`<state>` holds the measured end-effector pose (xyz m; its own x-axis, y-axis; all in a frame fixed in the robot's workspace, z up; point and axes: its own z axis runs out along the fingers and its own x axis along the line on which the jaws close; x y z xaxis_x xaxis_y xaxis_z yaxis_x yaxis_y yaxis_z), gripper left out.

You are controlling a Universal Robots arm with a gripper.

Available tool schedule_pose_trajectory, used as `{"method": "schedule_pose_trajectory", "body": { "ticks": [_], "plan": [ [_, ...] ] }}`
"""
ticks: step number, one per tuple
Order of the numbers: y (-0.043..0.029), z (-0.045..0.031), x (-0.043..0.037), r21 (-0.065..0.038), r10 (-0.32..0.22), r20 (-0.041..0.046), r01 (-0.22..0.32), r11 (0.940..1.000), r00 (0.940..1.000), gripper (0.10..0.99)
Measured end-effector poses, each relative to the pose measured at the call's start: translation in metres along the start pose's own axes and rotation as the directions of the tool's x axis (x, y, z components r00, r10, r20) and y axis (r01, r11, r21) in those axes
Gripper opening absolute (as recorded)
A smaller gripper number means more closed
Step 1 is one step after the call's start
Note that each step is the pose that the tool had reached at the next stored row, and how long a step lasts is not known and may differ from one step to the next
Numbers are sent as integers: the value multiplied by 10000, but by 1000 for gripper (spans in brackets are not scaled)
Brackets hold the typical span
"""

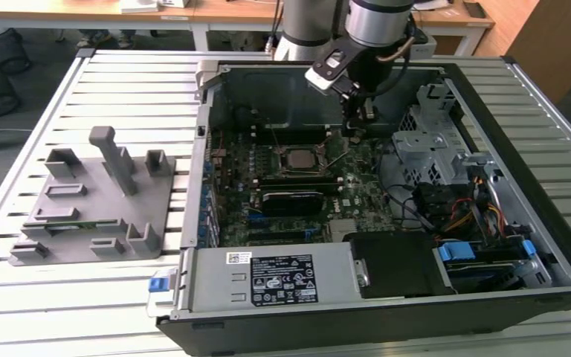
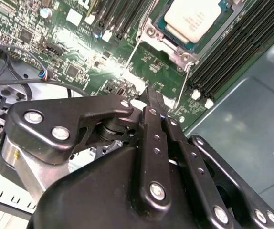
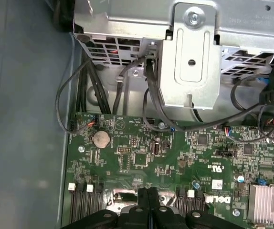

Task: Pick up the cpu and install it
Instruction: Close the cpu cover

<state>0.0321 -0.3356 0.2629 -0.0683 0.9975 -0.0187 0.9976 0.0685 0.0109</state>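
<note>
Exterior view: the gripper (image 1: 357, 132) is hovering over the motherboard (image 1: 360, 195), near the cpu (image 1: 294, 158).
The cpu is lying flat in its socket (image 2: 171, 49), toward the exterior view's left and nearer than the claw; its 2 fingers (image 3: 142, 200) are pressing together, gripping nothing.

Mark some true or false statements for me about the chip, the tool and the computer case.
1. The chip lies in its socket on the green board. True.
2. The tool holds the chip. False: it is shut on nothing, over the board beside the socket.
3. A grey plastic fixture stands outside the computer case, on the exterior view's left. True.
4. The case has its cover on. False: it is open, with the board showing.
</note>
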Motion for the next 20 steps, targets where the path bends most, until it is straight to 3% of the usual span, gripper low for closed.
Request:
{"method": "schedule_pose_trajectory", "body": {
  "ticks": [13, 14, 20],
  "plan": [
    [122, 38, 14, 2, 6, 13, -6, 10000, 10000, 106],
    [161, 50, 14, 2, 9, 30, -9, 10000, 10000, 106],
    [190, 82, 13, 3, 16, 34, -16, 10000, 10000, 106]
  ]
}}
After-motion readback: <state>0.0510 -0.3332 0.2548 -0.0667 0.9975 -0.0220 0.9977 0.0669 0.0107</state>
